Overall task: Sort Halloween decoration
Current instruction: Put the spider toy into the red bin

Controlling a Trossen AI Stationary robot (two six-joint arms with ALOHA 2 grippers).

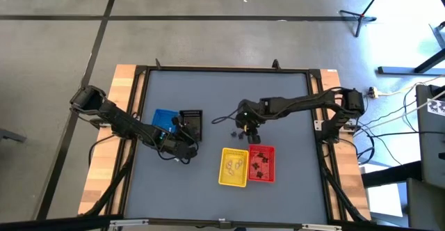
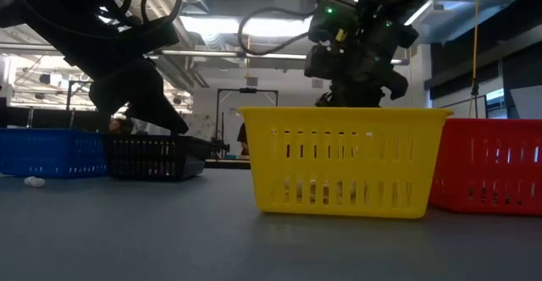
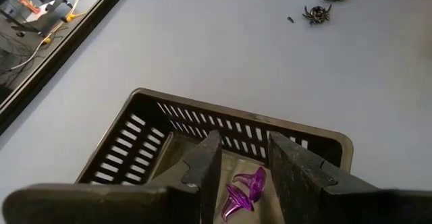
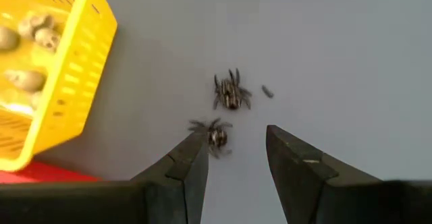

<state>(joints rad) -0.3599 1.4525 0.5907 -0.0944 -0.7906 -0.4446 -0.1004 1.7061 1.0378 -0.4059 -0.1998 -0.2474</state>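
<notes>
— How many baskets were on the tabletop [image 1: 208,92]?
— Four: one blue basket [image 1: 163,118], one black basket [image 1: 192,122], one yellow basket [image 1: 234,167], one red basket [image 1: 262,164].
— And loose on the grey?
— Two spiders [image 4: 231,91], plus one tiny dark bit [image 4: 268,91] beside them, and small white pieces by the blue basket.
— Inside the black one?
— Two purple trinkets [image 3: 244,189] showed. The yellow held at least four tan skulls [image 4: 28,79].

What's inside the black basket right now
Inside the black basket, purple trinkets lie on the floor, seen between the left gripper's open fingers. The fingers hide part of the floor.
</notes>
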